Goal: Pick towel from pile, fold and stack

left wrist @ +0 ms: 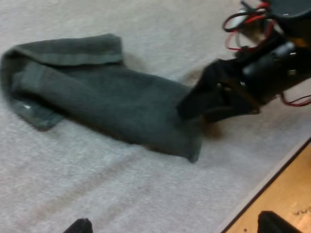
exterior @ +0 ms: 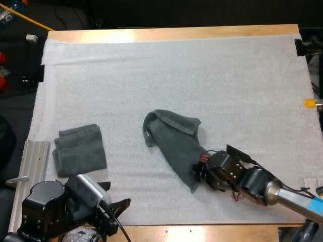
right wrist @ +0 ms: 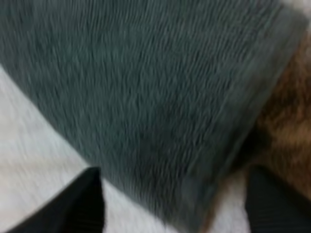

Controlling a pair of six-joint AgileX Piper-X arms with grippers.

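Note:
A dark grey-green towel lies crumpled and stretched out in the middle of the mat, its far end bunched and its near end narrow. My right gripper hovers low over that near end; its fingers stand wide apart with the towel's hemmed corner between them, so it is open. From the left wrist the towel runs toward the right gripper at its end. A folded towel rests at the mat's left. My left gripper is open above the mat's near edge, below the folded towel.
The white mat covers most of the wooden table. A metal rail runs along the table's left side, beside the folded towel. The table's near wooden edge is close to the right gripper.

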